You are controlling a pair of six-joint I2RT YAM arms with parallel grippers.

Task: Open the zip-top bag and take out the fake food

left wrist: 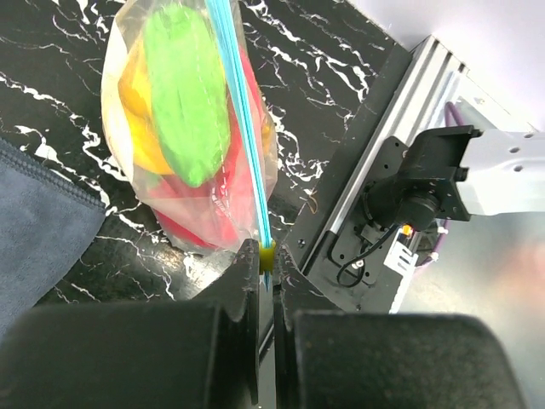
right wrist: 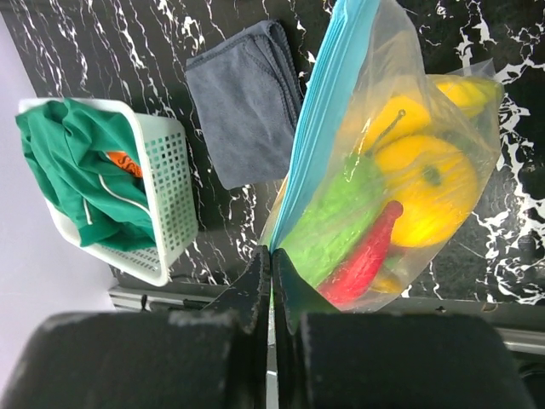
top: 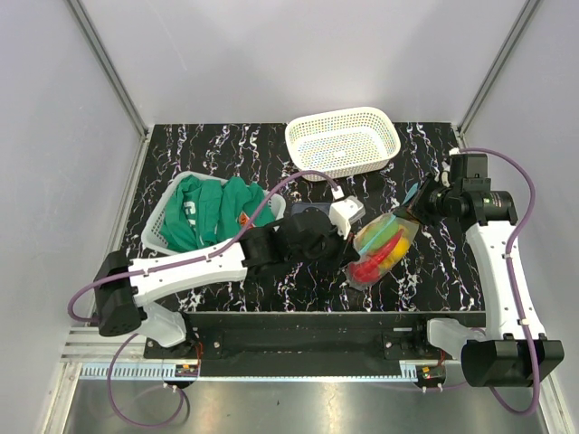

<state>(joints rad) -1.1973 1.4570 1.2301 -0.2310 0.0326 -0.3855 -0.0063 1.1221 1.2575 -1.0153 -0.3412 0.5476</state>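
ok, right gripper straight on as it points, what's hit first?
The zip-top bag: the right gripper is shut on its teal zip strip, so straight on it probably shoves into the fake food inside.

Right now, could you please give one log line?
left hand: shut on zip-top bag | right hand: shut on bag | fake food: inside

Bright, even light; soft shadows; glare on zip-top bag point(right wrist: 426, 102); wrist-view foregrounds blurred, top view sharp.
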